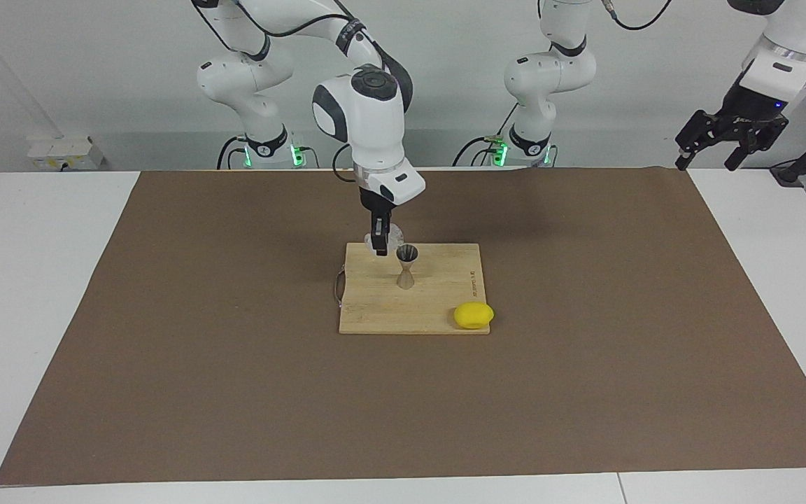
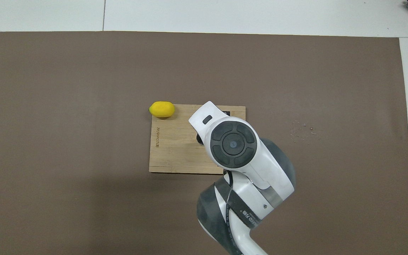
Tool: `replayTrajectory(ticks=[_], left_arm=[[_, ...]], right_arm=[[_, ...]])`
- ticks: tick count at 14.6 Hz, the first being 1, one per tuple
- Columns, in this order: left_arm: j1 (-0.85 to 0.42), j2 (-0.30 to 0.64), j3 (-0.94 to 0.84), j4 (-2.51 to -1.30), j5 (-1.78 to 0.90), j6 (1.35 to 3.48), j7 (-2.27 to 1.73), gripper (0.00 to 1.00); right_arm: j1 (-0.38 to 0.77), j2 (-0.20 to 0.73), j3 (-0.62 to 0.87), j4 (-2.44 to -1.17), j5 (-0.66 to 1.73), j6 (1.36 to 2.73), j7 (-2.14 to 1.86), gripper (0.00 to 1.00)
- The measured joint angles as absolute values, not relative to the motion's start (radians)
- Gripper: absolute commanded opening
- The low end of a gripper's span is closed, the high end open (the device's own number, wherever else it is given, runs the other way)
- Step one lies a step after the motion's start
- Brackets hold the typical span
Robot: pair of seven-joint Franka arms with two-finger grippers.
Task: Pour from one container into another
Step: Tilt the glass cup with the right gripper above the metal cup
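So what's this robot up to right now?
The right pincer holds a small clear glass cup just above a steel jigger that stands on a wooden board, set to pour. A lemon lies at the board's corner. The left pincer waits, open, over the table's edge.

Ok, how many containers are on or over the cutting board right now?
2. The steel jigger stands upright on the cutting board; the clear glass cup is held just beside its rim by the right tool. None look hidden.
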State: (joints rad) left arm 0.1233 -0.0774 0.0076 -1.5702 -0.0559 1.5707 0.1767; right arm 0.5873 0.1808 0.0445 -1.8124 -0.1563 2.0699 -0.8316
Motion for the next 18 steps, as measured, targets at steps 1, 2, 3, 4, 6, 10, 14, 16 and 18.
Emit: replayTrajectory(ticks=[1, 2, 3, 4, 6, 10, 14, 16, 18], left_arm=[[0.112, -0.069, 0.009, -1.567, -0.047, 1.569, 0.177, 1.0], [0.105, -0.06, 0.009, -1.561, -0.038, 1.563, 0.176, 1.0], [0.1, -0.052, 0.009, -1.55, -0.033, 1.548, 0.176, 1.0], [0.096, -0.047, 0.009, -1.537, -0.03, 1.525, 0.176, 1.0], [0.093, -0.046, 0.006, -1.522, -0.028, 1.469, 0.176, 1.0], [0.071, -0.046, -0.031, -1.511, -0.028, 1.449, 0.098, 1.0], [0.053, -0.047, -0.063, -1.511, -0.027, 1.436, 0.059, 1.0], [0.053, -0.054, -0.062, -1.51, -0.027, 1.435, 0.059, 1.0], [0.053, -0.056, -0.057, -1.51, -0.027, 1.433, 0.059, 1.0]], right_arm=[[0.598, 0.189, 0.044, -1.791, -0.18, 2.048, -0.829, 0.0], [0.603, 0.198, 0.044, -1.769, -0.203, 2.031, -0.827, 0.0], [0.604, 0.205, 0.044, -1.752, -0.217, 2.023, -0.827, 0.0], [0.604, 0.209, 0.044, -1.743, -0.222, 2.02, -0.827, 0.0], [0.605, 0.214, 0.044, -1.737, -0.226, 2.02, -0.827, 0.0], [0.608, 0.219, 0.044, -1.733, -0.248, 2.019, -0.827, 0.0], [0.609, 0.219, 0.044, -1.732, -0.261, 2.012, -0.826, 0.0], [0.608, 0.219, 0.044, -1.73, -0.261, 2.012, -0.811, 0.0], [0.605, 0.22, 0.042, -1.729, -0.261, 2.012, -0.78, 0.0]])
